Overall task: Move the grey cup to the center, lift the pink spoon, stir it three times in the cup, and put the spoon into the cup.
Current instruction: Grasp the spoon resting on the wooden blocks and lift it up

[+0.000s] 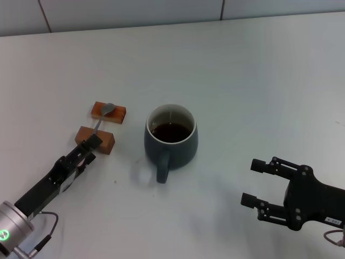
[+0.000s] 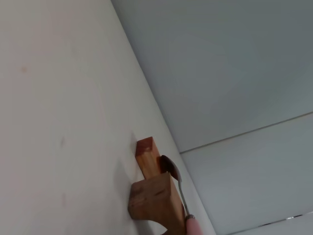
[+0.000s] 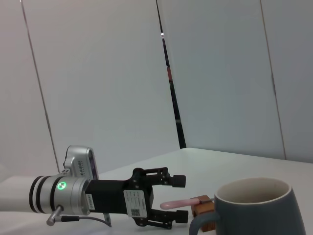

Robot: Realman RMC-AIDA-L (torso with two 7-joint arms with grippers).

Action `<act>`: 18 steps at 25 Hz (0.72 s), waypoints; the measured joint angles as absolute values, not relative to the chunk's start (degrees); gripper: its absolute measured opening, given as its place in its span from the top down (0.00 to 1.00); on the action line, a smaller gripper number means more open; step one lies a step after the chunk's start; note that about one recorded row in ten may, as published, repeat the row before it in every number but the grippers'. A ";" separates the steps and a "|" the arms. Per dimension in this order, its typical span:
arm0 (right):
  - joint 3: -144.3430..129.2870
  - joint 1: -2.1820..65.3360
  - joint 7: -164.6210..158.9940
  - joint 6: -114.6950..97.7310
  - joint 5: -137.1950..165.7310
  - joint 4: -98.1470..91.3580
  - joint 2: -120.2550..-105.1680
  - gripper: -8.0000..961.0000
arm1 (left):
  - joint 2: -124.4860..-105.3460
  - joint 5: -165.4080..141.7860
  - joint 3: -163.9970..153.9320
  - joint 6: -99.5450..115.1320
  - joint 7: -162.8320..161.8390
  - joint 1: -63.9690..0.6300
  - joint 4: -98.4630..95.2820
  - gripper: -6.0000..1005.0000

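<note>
Grey-green ceramic sits near the middle of the white table (image 1: 259,70) in my head view: the grey cup (image 1: 171,141), upright, handle turned toward the robot, dark liquid inside. To its left I see two wooden blocks (image 1: 109,112), and the pink spoon (image 1: 102,116) lies across them with its metal bowl on the farther one. My left gripper (image 1: 89,148) is at the nearer block, over the spoon's handle end, which it hides. My right gripper (image 1: 259,183) hovers off to the cup's right, well apart from it, jaws wide with nothing between them. From the left wrist I get the two blocks end on, the spoon's bowl on the far one and the pink handle starting past the near one. From the right wrist I see the left gripper's jaws spread, one finger above and one below the pink handle, not closed on it, with the cup's rim close by.
</note>
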State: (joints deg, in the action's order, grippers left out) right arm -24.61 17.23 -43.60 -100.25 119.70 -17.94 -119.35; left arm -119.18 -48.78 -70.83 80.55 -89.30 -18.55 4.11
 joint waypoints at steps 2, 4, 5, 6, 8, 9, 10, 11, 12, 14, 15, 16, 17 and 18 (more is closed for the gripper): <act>-24.61 17.24 -43.62 -100.23 119.70 -17.93 -119.35 0.21 | -119.18 -48.78 -70.84 80.50 -89.30 -18.69 4.25 0.34; -24.69 17.32 -43.80 -100.10 119.70 -17.93 -119.36 0.21 | -119.18 -48.78 -70.83 80.42 -89.28 -18.81 4.39 0.34; -24.73 17.36 -43.91 -100.02 119.70 -17.94 -119.38 0.21 | -119.17 -48.78 -70.75 80.41 -89.27 -18.81 4.39 0.34; -24.78 17.41 -43.98 -99.94 119.70 -17.95 -119.39 0.21 | -119.17 -48.78 -70.75 80.41 -89.27 -18.81 4.39 0.35; -24.79 17.46 -44.00 -99.78 119.70 -17.94 -119.42 0.21 | -119.18 -48.78 -70.63 80.40 -89.27 -18.81 4.42 0.37; -24.81 17.47 -44.03 -99.76 119.70 -17.93 -119.42 0.21 | -119.17 -48.78 -70.56 80.33 -89.28 -18.80 4.44 0.37; -24.85 17.48 -44.08 -99.74 119.70 -17.93 -119.43 0.21 | -119.17 -48.78 -70.47 79.97 -89.28 -18.78 4.53 0.38; -24.85 17.48 -44.08 -99.74 119.70 -17.93 -119.43 0.21 | -119.17 -48.78 -70.47 79.97 -89.28 -18.78 4.53 0.39; -24.86 17.49 -44.08 -99.74 119.70 -17.92 -119.44 0.21 | -119.18 -48.78 -70.40 79.72 -89.30 -18.78 4.58 0.40; -24.92 17.49 -44.09 -99.74 119.70 -17.92 -119.44 0.21 | -119.18 -48.78 -70.27 79.34 -89.34 -18.78 4.72 0.41; -25.03 17.49 -44.10 -99.74 119.70 -17.92 -119.45 0.21 | -119.18 -48.78 -70.17 79.04 -89.58 -18.80 4.95 0.42; -25.14 17.49 -44.10 -99.74 119.70 -17.92 -119.44 0.21 | -119.18 -48.78 -70.17 79.04 -89.58 -18.80 4.95 0.43; -25.25 17.49 -44.10 -99.74 119.70 -17.92 -119.45 0.21 | -119.18 -48.78 -70.15 78.95 -89.73 -18.81 5.01 0.44; -25.28 17.49 -44.10 -99.72 119.70 -17.92 -119.45 0.21 | -119.17 -48.78 -70.13 78.85 -89.91 -18.81 5.02 0.44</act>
